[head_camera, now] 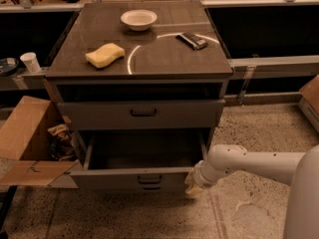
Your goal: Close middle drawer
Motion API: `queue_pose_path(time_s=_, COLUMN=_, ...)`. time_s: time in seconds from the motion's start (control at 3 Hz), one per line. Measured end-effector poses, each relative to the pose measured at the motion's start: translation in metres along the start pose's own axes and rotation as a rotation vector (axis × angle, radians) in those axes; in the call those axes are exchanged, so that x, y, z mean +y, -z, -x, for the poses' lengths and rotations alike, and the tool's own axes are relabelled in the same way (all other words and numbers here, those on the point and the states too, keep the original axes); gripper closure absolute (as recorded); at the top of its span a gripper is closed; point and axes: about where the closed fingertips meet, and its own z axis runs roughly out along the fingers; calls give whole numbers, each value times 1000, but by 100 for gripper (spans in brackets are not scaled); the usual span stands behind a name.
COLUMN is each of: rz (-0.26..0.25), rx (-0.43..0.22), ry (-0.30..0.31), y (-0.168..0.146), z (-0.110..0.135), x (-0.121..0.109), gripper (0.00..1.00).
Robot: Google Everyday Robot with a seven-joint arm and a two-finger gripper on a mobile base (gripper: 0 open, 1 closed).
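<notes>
middle drawer (pixel 109 179) is pulled out | gripper (pixel 194 185) is placed at its right front corner, probably for pushing it in | grip state cannot be told

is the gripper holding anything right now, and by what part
No: the gripper is at the front right corner of the open middle drawer, but no grip shows.

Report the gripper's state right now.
Gripper: open or closed cannot be told, nothing visibly held; it is low beside the front right corner of the pulled-out middle drawer.
</notes>
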Motion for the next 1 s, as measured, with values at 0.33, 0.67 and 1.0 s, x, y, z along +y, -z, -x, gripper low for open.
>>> queue_pose_path(time_s=0.33, rz=-15, rx=-7, ry=2, y=-5, z=-3, x=-19, gripper=86)
queue_pose_path(time_s=0.67, rz=-16, rx=-14, ry=-2, y=-14, z=-6, x=-37, gripper=100)
queue_pose_path(time_s=1.0, rz=-20, rx=-16, ry=-3, y=-14, z=-7, x=-41, gripper=100)
